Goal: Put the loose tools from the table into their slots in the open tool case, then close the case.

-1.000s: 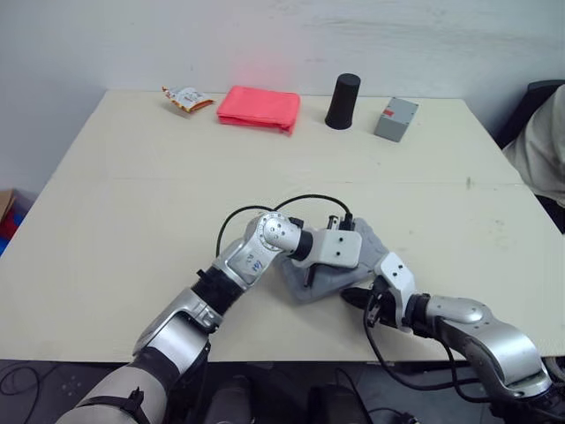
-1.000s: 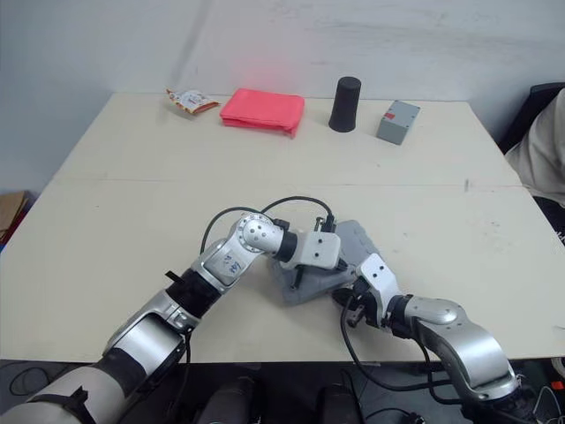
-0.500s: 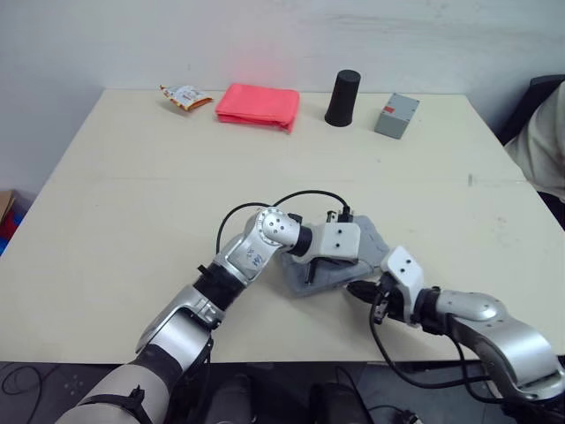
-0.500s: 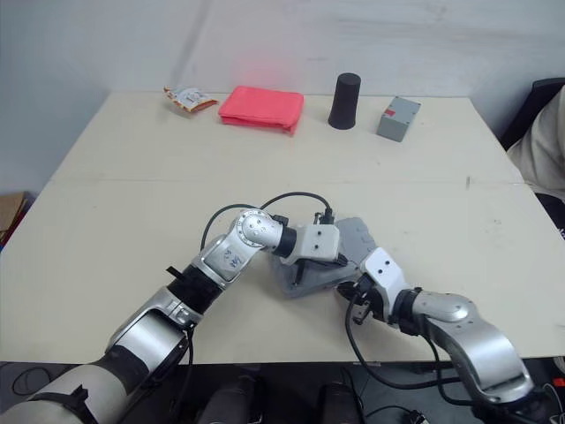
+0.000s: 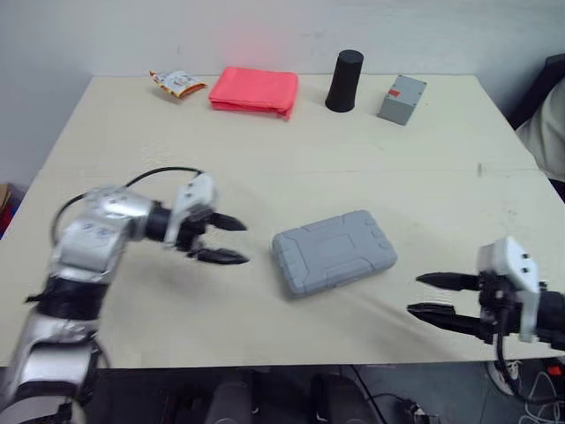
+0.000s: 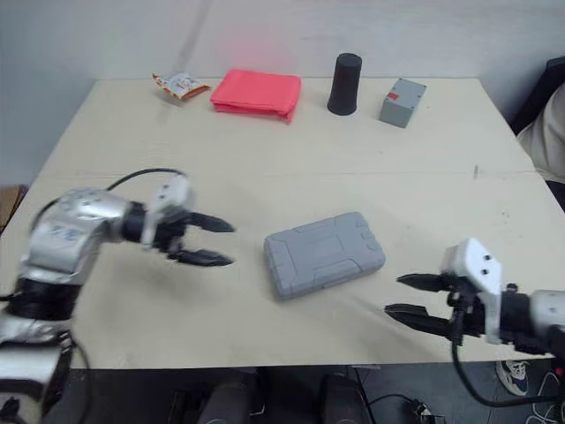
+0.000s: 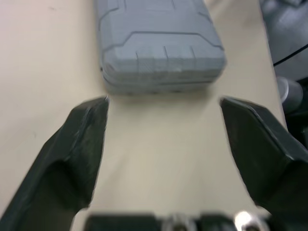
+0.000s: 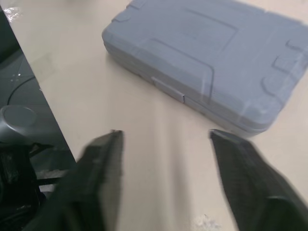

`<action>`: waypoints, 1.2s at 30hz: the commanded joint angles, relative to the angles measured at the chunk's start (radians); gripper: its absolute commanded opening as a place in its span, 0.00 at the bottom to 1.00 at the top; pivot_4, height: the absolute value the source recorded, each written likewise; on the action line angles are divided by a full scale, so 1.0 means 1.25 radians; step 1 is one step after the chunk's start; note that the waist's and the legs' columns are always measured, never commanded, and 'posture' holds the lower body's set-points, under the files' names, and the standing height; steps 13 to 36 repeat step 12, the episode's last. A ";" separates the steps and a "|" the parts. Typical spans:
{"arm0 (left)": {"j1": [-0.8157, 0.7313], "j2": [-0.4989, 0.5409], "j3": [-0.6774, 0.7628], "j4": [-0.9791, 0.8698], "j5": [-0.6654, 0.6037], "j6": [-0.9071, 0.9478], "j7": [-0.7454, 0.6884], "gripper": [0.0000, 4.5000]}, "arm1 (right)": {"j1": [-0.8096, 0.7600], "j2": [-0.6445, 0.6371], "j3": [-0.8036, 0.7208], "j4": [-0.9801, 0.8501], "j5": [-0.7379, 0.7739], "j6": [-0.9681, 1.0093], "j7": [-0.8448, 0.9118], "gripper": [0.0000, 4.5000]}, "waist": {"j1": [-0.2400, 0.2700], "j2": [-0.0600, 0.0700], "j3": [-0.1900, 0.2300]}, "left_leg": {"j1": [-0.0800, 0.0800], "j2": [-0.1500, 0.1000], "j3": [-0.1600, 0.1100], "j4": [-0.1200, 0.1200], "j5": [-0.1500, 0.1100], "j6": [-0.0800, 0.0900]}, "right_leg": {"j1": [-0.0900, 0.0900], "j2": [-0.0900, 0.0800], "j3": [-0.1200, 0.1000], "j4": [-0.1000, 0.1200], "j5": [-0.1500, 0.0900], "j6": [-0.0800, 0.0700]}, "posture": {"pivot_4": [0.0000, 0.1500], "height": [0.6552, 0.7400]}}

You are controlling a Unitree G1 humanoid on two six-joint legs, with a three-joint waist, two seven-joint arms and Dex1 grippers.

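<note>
Across the middle of the frame, the pale beige wooden table (image 5: 132,150) carries the grey ribbed plastic tool case (image 5: 333,251), lid down and lying flat at centre. I'd say the closing step looks done, with no loose tools about, so next comes only a latch check. The robot's left gripper (image 5: 244,241), centre-left, and right gripper (image 5: 415,294), lower right, both hang spread wide and empty, fingers pointing at the case.

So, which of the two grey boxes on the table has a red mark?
The small box at the far edge, beside the black cup; the large case mid-table is plain grey.
</note>
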 commanded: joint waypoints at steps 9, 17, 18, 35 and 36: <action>0.375 0.185 0.540 -0.207 -0.213 0.150 -0.066 1.00 | -0.018 -0.110 -0.161 0.217 -0.038 -0.103 0.181 1.00 | -0.002 0.003 0.009 | 0.000 -0.001 -0.001 -0.006 0.001 -0.006 | -0.001 -0.006 0.003 -0.008 0.002 -0.001 | 1.00 0.95; 0.389 0.186 0.570 -0.217 -0.238 0.164 -0.037 1.00 | -0.048 -0.123 -0.130 0.244 -0.045 -0.122 0.189 1.00 | -0.001 0.004 0.009 | 0.000 -0.001 -0.001 -0.009 0.004 -0.013 | -0.002 -0.006 0.002 -0.007 0.001 -0.002 | 1.00 0.95; 0.389 0.186 0.570 -0.217 -0.238 0.164 -0.037 1.00 | -0.048 -0.123 -0.130 0.244 -0.045 -0.122 0.189 1.00 | -0.001 0.004 0.009 | 0.000 -0.001 -0.001 -0.009 0.004 -0.013 | -0.002 -0.006 0.002 -0.007 0.001 -0.002 | 1.00 0.95; 0.389 0.186 0.570 -0.217 -0.238 0.164 -0.037 1.00 | -0.048 -0.123 -0.130 0.244 -0.045 -0.122 0.189 1.00 | -0.001 0.004 0.009 | 0.000 -0.001 -0.001 -0.009 0.004 -0.013 | -0.002 -0.006 0.002 -0.007 0.001 -0.002 | 1.00 0.95; 0.389 0.186 0.570 -0.217 -0.238 0.164 -0.037 1.00 | -0.048 -0.123 -0.130 0.244 -0.045 -0.122 0.189 1.00 | -0.001 0.004 0.009 | 0.000 -0.001 -0.001 -0.009 0.004 -0.013 | -0.002 -0.006 0.002 -0.007 0.001 -0.002 | 1.00 0.95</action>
